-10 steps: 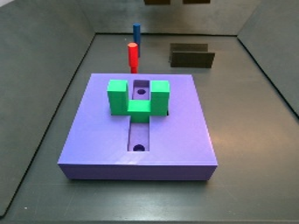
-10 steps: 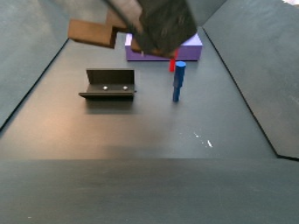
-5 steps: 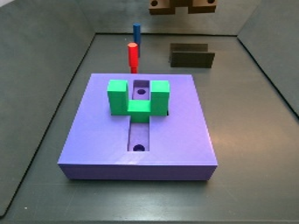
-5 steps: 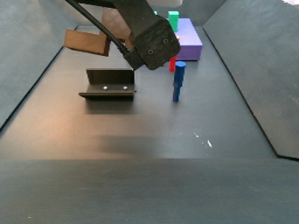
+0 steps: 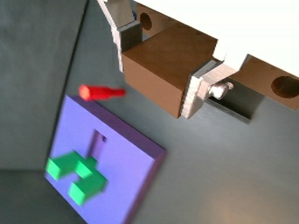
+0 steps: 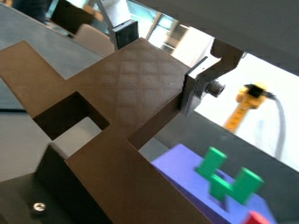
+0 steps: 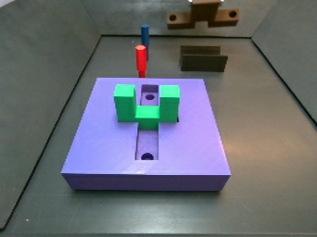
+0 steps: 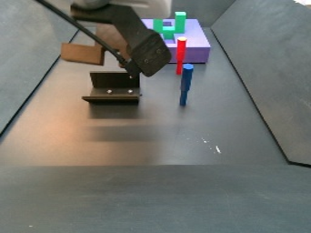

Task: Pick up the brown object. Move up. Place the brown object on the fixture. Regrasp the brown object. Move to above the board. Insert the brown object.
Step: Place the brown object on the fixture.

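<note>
**Brown bar held above the fixture, not yet set down**

In a side view, from left to right: the narrow orange-brown bar [image 8: 83, 53] hangs in the air at the left wall, then comes the gripper [image 8: 107, 41] that carries it, with the small dark olive-black fixture [image 8: 113, 89] on the grey floor [image 8: 158, 173] below. Further right stand a blue peg [image 8: 186, 86] and a red peg [image 8: 180, 55], and behind them the large flat purple board [image 8: 195, 50] with a green U-shaped block [image 8: 174, 25] on it.

In a wrist view the flat silver fingers [image 5: 205, 84] are clamped on both sides of the brown object [image 5: 170, 68]. The fixture shows only partly behind it.

I judge the step in hand is the placing on the fixture. The risk is that the bar comes down not in line with the raised ends of the fixture. Then it could rest tilted or slide off to the floor, and the regrasp would be difficult. The bar also looks close to the left wall, so a sideways move could knock it.
</note>
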